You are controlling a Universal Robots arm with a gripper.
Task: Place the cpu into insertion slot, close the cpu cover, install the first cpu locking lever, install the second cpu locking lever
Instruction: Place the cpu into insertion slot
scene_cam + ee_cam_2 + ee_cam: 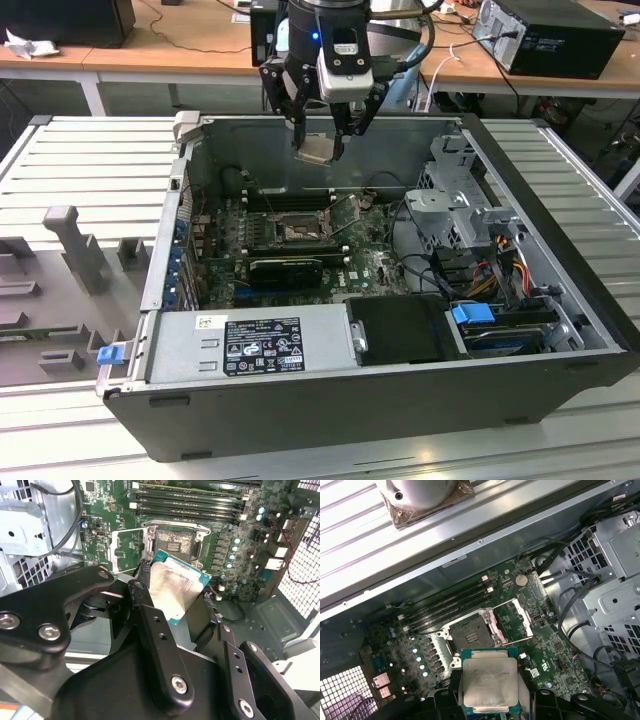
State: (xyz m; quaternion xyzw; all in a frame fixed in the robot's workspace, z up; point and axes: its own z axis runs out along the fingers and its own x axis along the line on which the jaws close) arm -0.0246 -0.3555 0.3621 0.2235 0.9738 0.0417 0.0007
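My gripper (pixel 318 148) hangs above the back of the open computer case (pixel 560 300), shut on the cpu (pixel 316 150). The chip's silvery face shows between the black fingers (pixel 145 602) in both wrist views, cpu (pixel 175 587) and cpu (pixel 489 682). Below it on the green motherboard lies the insertion slot (pixel 298 231), an open dark square socket (pixel 470 636) with a metal rim, and nothing sits in it (pixel 175 541). The cpu cover (pixel 513 621) is swung open and lies beside the socket (pixel 128 550). The chip is well above the socket, not touching it.
Long black memory slots (pixel 290 196) run behind the socket. A black card (pixel 285 268) lies in front of it. The power supply (pixel 250 345) fills the near side of the case. A drive cage (pixel 460 200) and cables (pixel 500 265) are at the exterior view's right.
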